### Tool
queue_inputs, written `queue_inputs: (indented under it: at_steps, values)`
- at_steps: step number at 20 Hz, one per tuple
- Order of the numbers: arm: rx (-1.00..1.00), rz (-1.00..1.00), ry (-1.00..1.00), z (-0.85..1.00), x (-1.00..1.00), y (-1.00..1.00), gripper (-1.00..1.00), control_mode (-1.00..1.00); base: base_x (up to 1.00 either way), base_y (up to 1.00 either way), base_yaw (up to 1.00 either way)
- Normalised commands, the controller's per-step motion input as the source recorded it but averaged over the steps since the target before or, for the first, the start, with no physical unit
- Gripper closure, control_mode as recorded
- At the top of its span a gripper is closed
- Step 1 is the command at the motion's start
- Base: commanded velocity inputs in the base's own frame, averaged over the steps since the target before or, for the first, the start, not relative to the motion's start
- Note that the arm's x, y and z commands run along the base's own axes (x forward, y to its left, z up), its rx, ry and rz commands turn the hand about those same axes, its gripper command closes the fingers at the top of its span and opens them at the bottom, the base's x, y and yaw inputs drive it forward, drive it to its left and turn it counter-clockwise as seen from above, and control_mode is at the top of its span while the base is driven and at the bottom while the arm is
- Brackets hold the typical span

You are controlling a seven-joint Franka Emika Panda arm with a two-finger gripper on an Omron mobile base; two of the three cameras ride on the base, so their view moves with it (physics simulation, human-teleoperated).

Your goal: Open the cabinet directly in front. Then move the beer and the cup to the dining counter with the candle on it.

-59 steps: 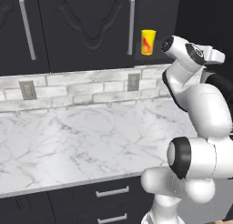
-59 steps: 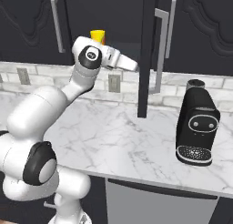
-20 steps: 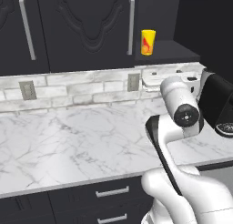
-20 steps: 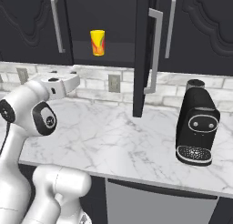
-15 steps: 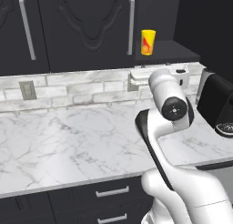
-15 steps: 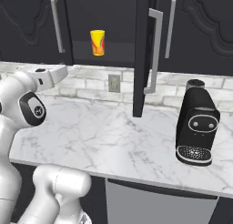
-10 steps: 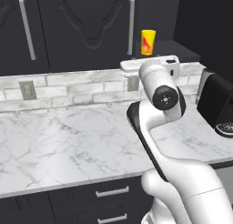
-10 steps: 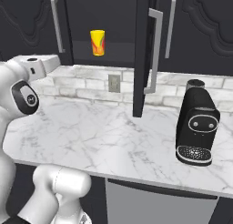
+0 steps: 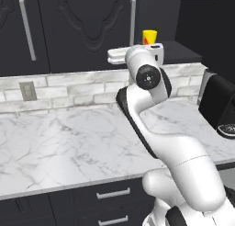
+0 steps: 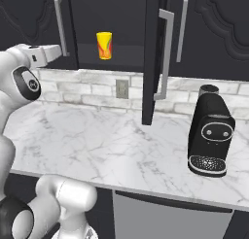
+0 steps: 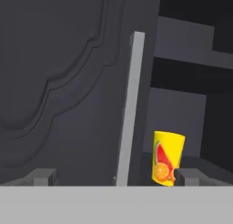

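Our gripper hangs with its fingers spread wide and nothing between them, facing the cabinet's shut left door. The cup stands upright on the shelf behind the opened right door.

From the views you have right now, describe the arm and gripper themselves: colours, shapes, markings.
The arm is built from glossy white, rounded, tube-like segments with dark bands at the joints and a round black cap with a small pale centre on one joint. The gripper ends in two small, squared, dark grey fingertips. No cables or lettering are visible.
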Motion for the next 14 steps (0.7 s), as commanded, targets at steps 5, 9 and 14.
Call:
queue_inputs:
  at_steps: [5,9,14]
  values:
    - [0.0,0.0,0.07,0.04,0.69,0.09,-1.0,-1.0,0.0,0.0,0.0]
    - [0.0,0.0,0.1,0.24,0.5,-0.08,-1.0,-1.0,0.0,0.0,0.0]
    - [0.0,0.0,0.11,0.0,0.59,0.0,-1.0,-1.0,0.0,0.0,0.0]
